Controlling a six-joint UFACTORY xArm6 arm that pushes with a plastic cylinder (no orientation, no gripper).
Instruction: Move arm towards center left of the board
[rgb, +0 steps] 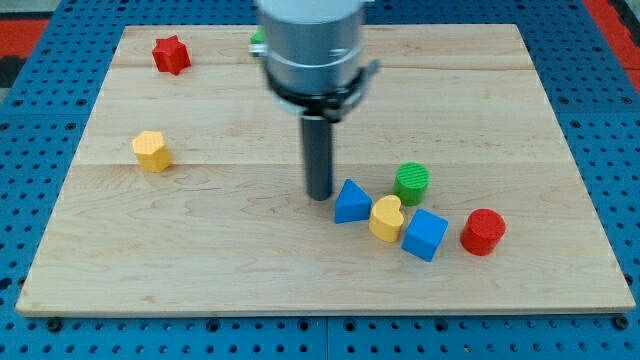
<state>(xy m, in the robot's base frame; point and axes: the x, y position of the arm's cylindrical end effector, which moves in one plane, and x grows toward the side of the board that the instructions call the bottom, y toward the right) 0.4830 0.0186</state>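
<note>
My tip (319, 195) rests on the wooden board (200, 250) near its middle, just left of a blue triangular block (351, 202). Right of that block lie a yellow heart-shaped block (386, 218), a blue cube (426, 235), a green cylinder (411, 183) and a red cylinder (483, 231). A yellow hexagonal block (151, 151) sits at the board's centre left, far to the left of my tip. A red star-shaped block (171, 54) is at the top left.
A green block (257, 39) shows partly behind the arm's grey body (312, 45) at the view's top. A blue pegboard surface (40, 140) surrounds the board.
</note>
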